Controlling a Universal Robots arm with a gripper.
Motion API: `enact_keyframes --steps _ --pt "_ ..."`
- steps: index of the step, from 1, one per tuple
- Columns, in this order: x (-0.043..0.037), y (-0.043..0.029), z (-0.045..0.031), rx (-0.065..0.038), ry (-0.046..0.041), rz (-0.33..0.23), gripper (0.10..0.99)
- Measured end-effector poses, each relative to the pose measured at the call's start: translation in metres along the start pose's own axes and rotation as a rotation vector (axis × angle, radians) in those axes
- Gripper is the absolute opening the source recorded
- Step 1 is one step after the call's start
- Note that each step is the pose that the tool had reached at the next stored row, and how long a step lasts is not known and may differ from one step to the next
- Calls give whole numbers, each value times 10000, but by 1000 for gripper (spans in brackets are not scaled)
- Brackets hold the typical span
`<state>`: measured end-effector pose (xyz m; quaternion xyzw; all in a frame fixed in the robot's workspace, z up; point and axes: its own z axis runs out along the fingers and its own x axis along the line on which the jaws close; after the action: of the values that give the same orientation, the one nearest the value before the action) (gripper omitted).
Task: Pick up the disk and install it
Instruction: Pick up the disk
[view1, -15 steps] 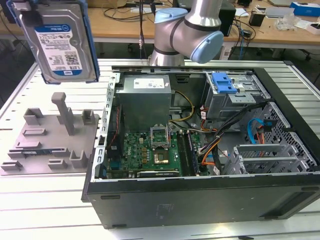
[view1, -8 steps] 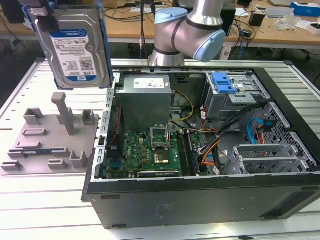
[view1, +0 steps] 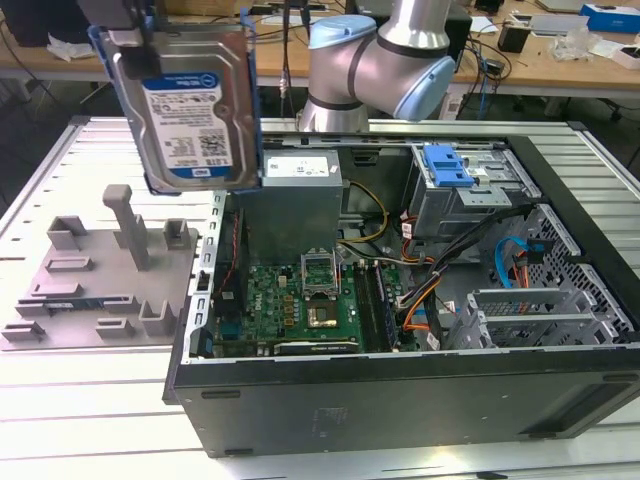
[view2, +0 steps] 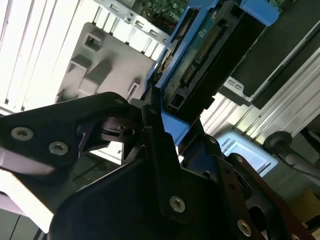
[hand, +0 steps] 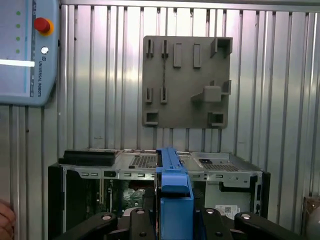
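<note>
The disk (view1: 190, 100), a silver hard drive with a white-and-blue label and a blue bracket, hangs upright high above the table, at the exterior view's upper left. My gripper (view1: 140, 22) holds its top edge. It is off the grey fixture plate (view1: 100, 270) and up beside the open computer case (view1: 400, 380). In the second wrist view the disk (view2: 200, 55) shows its connector end, with black fingers (view2: 155, 135) of my gripper (view2: 167, 112) clamped on the blue bracket. In the first wrist view the bracket edge (hand: 172, 195) stands between the fingers (hand: 142, 220).
Inside the case are a grey power-supply box (view1: 300, 200), a motherboard (view1: 300, 300), a drive cage with a blue latch (view1: 450, 165) and loose cables (view1: 440, 270). The arm's base (view1: 370, 60) stands behind the case. A teach pendant (hand: 25, 50) and a person's hand (hand: 5, 220) lie at the table's side.
</note>
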<state>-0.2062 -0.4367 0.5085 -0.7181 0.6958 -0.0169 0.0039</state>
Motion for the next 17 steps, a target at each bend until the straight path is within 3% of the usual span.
enact_keyframes --steps 7,17 --pt "170 -273 12 1 -1 1 369" --pt "526 -849 35 1 -1 1 369"
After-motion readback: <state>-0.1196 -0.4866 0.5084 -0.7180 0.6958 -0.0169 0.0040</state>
